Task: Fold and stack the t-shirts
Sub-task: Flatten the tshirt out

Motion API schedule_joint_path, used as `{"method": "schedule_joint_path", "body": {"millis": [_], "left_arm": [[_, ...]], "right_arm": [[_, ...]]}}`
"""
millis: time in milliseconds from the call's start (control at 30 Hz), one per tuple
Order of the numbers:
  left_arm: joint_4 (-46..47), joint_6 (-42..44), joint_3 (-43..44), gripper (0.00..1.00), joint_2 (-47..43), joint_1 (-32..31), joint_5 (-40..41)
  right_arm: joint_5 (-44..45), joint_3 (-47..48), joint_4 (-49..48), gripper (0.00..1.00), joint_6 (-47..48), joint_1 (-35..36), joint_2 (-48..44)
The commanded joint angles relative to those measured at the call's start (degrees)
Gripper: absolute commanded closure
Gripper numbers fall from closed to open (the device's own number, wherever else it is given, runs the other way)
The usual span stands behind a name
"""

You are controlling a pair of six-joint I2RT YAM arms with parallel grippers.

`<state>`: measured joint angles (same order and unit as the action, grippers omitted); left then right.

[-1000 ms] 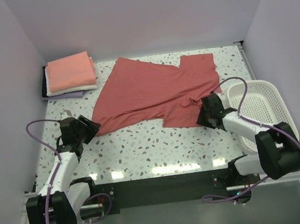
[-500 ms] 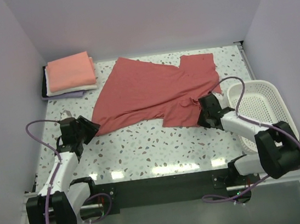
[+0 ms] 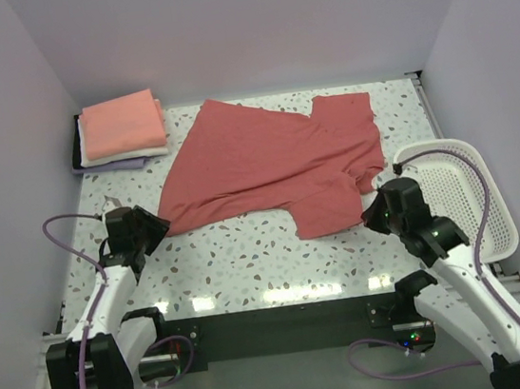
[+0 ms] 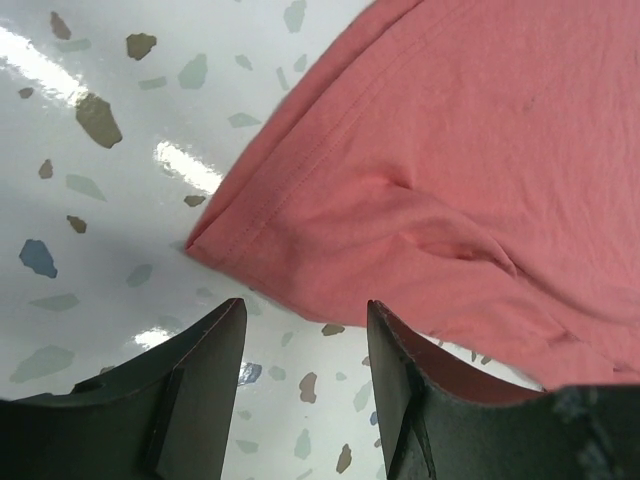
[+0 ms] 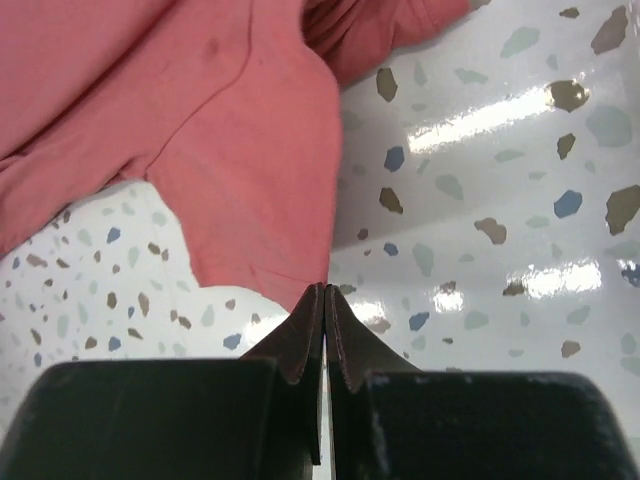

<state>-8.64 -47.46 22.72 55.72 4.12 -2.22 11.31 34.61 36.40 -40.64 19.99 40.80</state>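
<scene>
Now, one dusty-red t-shirt (image 3: 265, 160), unfolded, mid-worktop (image 3: 249, 253): my right gripper (image 5: 325, 290), spread a second ago, is pressed together at its near-right hem and lifted above the worktop; left gripper (image 4: 305, 310) spread beside the near-left corner.

White arms (image 3: 110, 296), black joints (image 3: 83, 381) — purple cables (image 3: 69, 218)

White lattice basket (image 3: 454, 178) sits at the speckled table's (image 3: 249, 253) right edge
</scene>
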Motion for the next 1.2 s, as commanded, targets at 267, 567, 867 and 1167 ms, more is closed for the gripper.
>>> {"method": "schedule_joint_path", "body": {"millis": [267, 567, 867, 1167], "left_arm": [[3.10, -5.89, -7.51, 0.45, -3.00, 0.27, 8.72], [7.77, -6.33, -6.99, 0.48, 2.01, 0.19, 9.69], [13.04, -6.76, -6.03, 0.70, 7.46, 0.19, 10.48], [6.12, -6.85, -0.31, 1.00, 5.11, 0.19, 13.98]], "right_arm": [[-11.04, 6.25, 18.43, 1.00, -2.86, 0.40, -14.86], [-11.22, 13.46, 28.28, 1.00, -2.33, 0.40, -19.35], [-12.63, 13.03, 32.06, 1.00, -3.74, 0.31, -22.95], [-12.45, 15.04, 35.93, 1.00, -3.13, 0.40, -24.18]]}}
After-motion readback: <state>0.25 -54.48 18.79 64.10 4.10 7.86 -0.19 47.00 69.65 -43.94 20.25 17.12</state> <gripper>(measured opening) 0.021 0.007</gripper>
